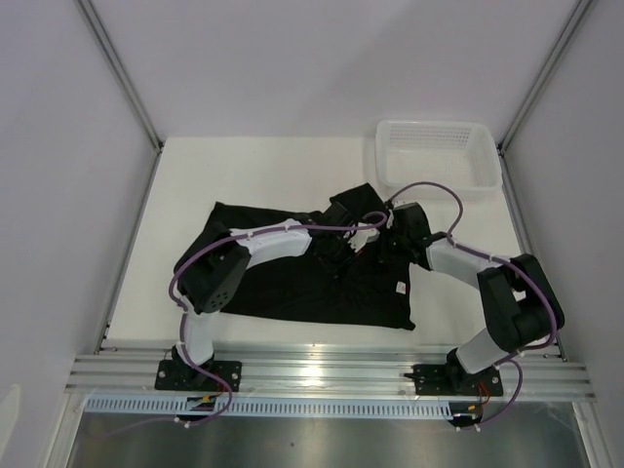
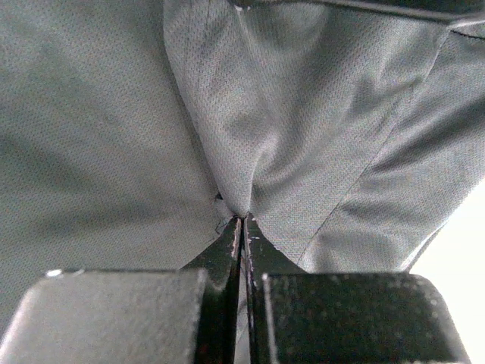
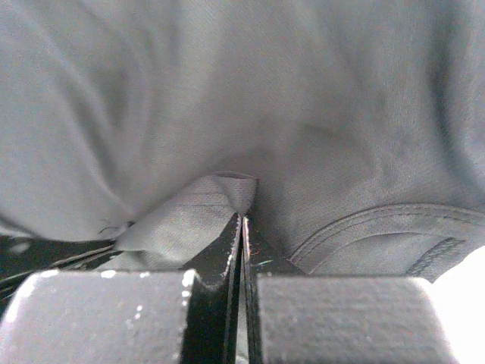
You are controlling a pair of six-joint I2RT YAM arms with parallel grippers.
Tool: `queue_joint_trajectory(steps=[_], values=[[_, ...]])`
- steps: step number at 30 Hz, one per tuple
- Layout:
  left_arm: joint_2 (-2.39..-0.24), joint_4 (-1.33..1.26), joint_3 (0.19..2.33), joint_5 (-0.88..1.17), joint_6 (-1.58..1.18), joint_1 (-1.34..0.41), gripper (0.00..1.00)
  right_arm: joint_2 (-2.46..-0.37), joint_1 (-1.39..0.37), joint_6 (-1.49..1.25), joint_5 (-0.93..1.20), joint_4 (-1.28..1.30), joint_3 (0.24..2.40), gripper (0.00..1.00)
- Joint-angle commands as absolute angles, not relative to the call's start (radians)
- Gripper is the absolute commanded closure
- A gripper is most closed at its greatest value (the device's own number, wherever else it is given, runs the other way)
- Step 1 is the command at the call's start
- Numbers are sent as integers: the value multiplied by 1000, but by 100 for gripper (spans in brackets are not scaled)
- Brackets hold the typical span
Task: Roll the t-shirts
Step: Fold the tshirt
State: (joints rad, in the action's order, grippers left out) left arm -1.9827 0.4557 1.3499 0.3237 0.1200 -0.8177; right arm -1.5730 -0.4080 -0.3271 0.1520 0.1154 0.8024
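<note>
At the far-right edge of the t-shirt (image 1: 292,288), your left tool (image 2: 242,221) and right tool (image 3: 242,218) both pinch its fabric tight, so the roll seems only starting — carry them across together.

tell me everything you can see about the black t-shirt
The t-shirt is black, of fine knit fabric, with a small light label. It lies mostly flat but wrinkled on the white table, and its far right part is bunched up. There the left gripper and the right gripper are each shut on a pinched fold of it. It does not touch the basket.
</note>
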Motion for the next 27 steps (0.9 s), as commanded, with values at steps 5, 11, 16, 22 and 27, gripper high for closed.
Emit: queue_joint_trajectory(steps=[5, 11, 16, 22, 27], values=[[-1890, 459, 1358, 322, 117, -822, 90, -1436, -406, -259, 152, 57, 790, 100], [-1855, 502, 1351, 434, 124, -822, 64, -1379, -416, -276, 158, 124, 746, 100], [-1767, 534, 1325, 453, 143, -819, 57, -1232, -491, -304, 129, 167, 649, 100], [-1680, 528, 1292, 413, 172, -818, 53, -1074, -638, -414, 58, 229, 542, 100], [-1738, 496, 1285, 397, 160, -818, 55, -1009, -736, -528, 6, 242, 445, 100]])
